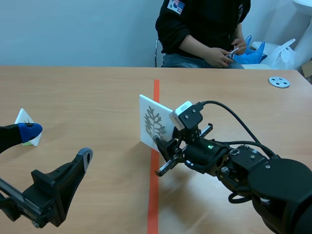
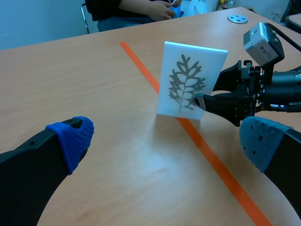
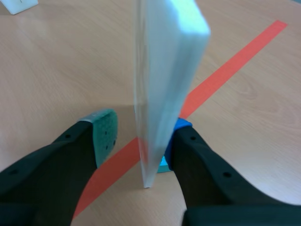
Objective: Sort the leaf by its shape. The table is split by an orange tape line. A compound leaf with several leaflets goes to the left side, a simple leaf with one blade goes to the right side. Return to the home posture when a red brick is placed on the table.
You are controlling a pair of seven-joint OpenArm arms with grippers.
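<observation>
We see a white card standing upright at the frame's centre, its base on the orange line. Its face bears a grey, deeply lobed leaf print.

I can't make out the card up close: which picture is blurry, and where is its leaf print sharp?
Right wrist view: the white card, edge-on close at the right tool, is blurred. Left wrist view: its leaf print is sharp.

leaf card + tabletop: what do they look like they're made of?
Leaf card: likely foam board or plastic. Matte white, thick pale edge, grey leaf printed flat.
Tabletop: probably wood-look laminate. Light grain, soft sheen.
</observation>
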